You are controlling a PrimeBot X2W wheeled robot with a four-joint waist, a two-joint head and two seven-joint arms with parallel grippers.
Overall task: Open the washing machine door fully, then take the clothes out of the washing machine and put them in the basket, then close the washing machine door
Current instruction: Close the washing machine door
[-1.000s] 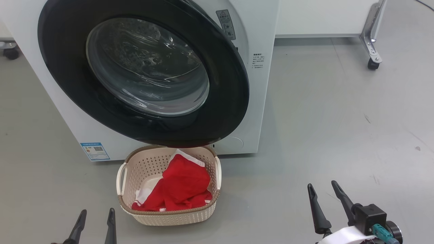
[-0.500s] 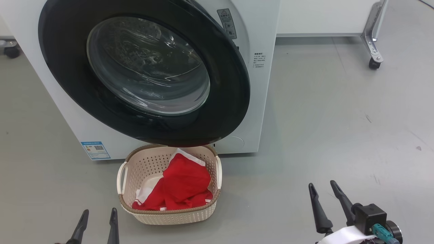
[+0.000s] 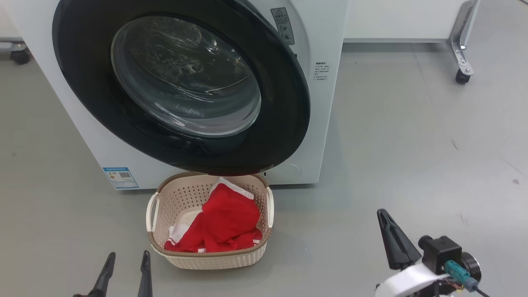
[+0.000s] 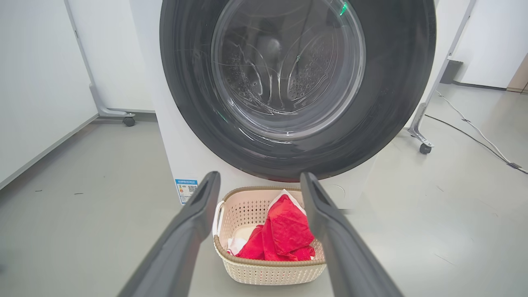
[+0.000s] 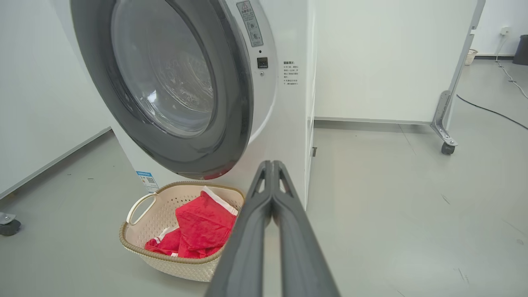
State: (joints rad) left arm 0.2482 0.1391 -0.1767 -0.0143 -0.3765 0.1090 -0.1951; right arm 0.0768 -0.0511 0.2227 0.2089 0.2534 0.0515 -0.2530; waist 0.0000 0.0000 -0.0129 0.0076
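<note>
The white washing machine (image 3: 326, 123) stands ahead of me. Its round black-ringed glass door (image 3: 284, 107) lies close against the front, its right edge standing slightly off it (image 5: 243, 103). No red shows through the glass. Bright red clothes (image 3: 229, 218) with white trim lie in the cream basket (image 3: 208, 260) on the floor under the door's lower edge. My left gripper (image 3: 128, 258) is open and empty, short of the basket's left side, its fingers (image 4: 198, 214) framing the basket. My right gripper (image 3: 383, 216) is shut on nothing, well to the right of the basket, fingertips pressed together (image 5: 270, 165).
A blue label (image 3: 121, 177) is stuck low on the washer's front. A white panel on a castered metal leg (image 3: 462, 74) stands at the back right, another caster (image 3: 20, 55) at the back left. A cable (image 4: 474, 128) runs along the grey floor to the right.
My right gripper's fingers, apart a second ago, have come together and the wrist has turned. The head view has shifted slightly. Door, basket and clothes are unchanged.
</note>
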